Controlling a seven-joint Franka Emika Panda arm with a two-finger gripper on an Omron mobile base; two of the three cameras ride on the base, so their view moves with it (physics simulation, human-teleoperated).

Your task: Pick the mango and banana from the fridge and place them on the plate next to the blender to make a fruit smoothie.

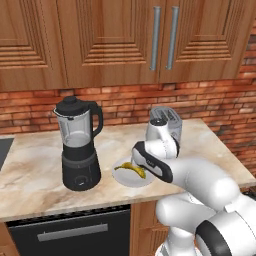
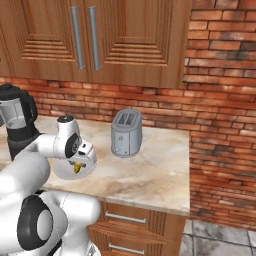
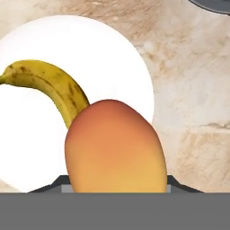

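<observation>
The orange-red mango (image 3: 116, 148) sits between the jaws of my gripper (image 3: 116, 180), which is shut on it just above the white plate (image 3: 103, 49). The fingertips show on either side of the mango. A yellow banana (image 3: 49, 83) with brown specks lies curved on the plate, one end running under the mango. In the left base view the banana (image 1: 131, 170) rests on the plate (image 1: 131, 182) to the right of the blender (image 1: 78, 145), and my hand hangs over the plate's right side, hiding the mango. The fridge is out of view.
A silver toaster (image 1: 167, 122) stands behind the plate near the brick wall. Wooden cabinets hang above the marble counter (image 2: 150, 170), whose right end stops at a brick wall. A dark appliance front (image 1: 70, 232) sits under the counter's edge.
</observation>
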